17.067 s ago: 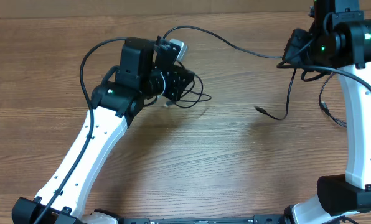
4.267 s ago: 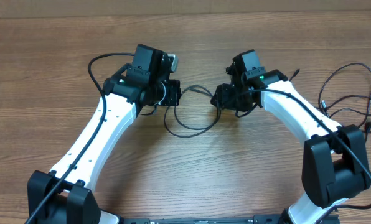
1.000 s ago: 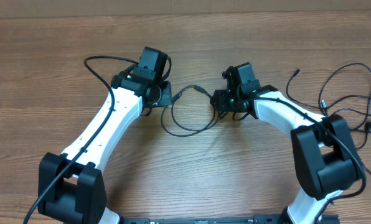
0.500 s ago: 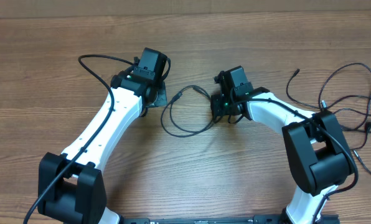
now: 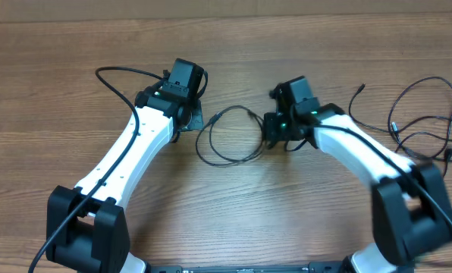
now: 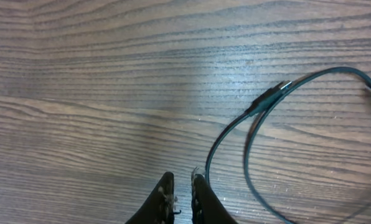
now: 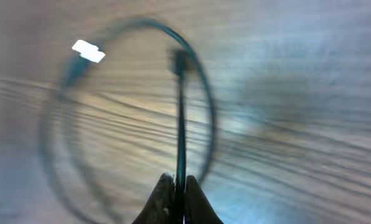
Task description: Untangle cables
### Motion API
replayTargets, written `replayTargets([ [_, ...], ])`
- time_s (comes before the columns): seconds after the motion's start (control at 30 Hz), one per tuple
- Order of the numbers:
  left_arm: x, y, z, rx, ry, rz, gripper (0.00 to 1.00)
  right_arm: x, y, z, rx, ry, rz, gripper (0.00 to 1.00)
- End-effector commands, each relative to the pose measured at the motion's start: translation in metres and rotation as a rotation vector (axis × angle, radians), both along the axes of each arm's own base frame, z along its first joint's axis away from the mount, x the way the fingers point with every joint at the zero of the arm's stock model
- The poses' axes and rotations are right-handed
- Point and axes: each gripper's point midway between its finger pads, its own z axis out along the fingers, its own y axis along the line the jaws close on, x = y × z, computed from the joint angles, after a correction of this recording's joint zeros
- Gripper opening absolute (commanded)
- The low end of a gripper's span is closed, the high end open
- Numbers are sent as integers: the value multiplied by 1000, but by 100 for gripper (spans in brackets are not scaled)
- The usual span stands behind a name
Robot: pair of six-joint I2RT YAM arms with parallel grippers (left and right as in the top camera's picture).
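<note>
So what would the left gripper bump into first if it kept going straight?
Probably just bare table; the cable loops just beside the left gripper, though depth is unclear.

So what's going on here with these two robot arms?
This is cable untangling on a wooden table. The right end effector is shut on one thin black cable, which curls in a loop toward the left end effector. That one sits beside the loop, nearly closed, holding nothing. More loose black cables lie to the right.
</note>
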Motion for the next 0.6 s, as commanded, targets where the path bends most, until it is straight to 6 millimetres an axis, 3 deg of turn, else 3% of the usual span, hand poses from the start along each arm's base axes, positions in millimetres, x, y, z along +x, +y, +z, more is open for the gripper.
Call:
replayTargets([
  [0.0,3,-1,1,-9,-3,16,11,9,2,59,57,-128,-9,4],
  [0.07,2,-1,1,-9,-2,16,11,7,-10,61,5,-130,-53,4],
  [0.23,1,0,0,-6,5,16,11,-14,-89,34,-328,-14,-405,4],
  [0.3,1,-1,0,-9,5,15,11,-25,-109,31,-411,14,-492,4],
  [0.37,-1,-6,-1,-36,16,4,12,-33,-114,28,-434,45,-504,4],
  [0.5,-6,-17,-4,-95,45,-20,13,-43,-102,23,-381,106,-468,4],
  [0.57,-8,-17,-7,-93,53,-22,13,-46,-92,21,-328,139,-444,15],
])
